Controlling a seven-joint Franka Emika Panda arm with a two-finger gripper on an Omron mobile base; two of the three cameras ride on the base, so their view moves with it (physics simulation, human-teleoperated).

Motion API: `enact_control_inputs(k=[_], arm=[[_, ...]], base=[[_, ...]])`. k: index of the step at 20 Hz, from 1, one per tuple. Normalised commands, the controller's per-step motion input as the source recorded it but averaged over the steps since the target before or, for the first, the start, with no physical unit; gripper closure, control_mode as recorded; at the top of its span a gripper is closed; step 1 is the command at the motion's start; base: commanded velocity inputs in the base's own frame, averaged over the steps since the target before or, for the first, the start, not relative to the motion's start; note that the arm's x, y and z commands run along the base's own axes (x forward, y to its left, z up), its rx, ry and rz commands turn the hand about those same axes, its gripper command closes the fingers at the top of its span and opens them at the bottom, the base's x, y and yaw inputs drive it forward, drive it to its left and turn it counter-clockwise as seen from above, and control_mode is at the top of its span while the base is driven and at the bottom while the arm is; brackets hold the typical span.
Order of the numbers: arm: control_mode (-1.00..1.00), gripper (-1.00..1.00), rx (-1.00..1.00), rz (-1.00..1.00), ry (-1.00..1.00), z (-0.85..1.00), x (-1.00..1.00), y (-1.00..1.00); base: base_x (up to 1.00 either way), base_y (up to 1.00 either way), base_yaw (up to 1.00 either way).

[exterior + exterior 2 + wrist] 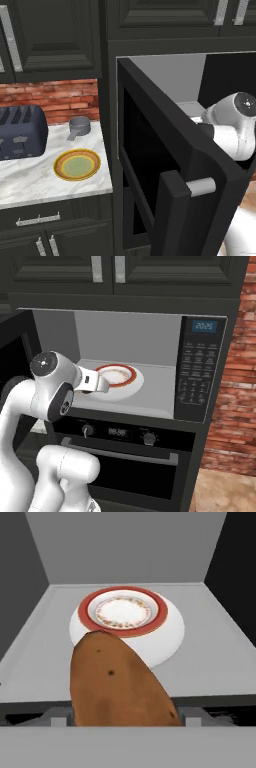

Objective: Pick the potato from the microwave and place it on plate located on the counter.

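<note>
At the mouth of the microwave (202, 356), the potato (117, 684) was held clamped in the gripper (102, 385), apparently so it could be carried out. A red-rimmed dish (125, 614) inside lay bare; the plate (77, 164) on the counter (30, 175) was still unfilled.

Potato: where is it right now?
In the hand view the potato sits close up between the gripper's fingers, inside the open microwave, just in front of the red-rimmed white plate on its floor.
</note>
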Motion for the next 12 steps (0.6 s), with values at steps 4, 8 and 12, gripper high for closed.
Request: enact_control_inputs(k=[4,8,12], arm=[[-1.00,1.00,0.00,-0.05,0.01,0.36,-0.85,0.00],[-1.00,1.00,0.00,-0.07,0.00,0.33,-0.84,0.01],[-1.00,1.00,0.00,-0.06,0.01,0.32,-0.74,0.02]], base=[[0.00,0.00,0.00],[0.00,0.00,0.00],[0.00,0.00,0.00]])
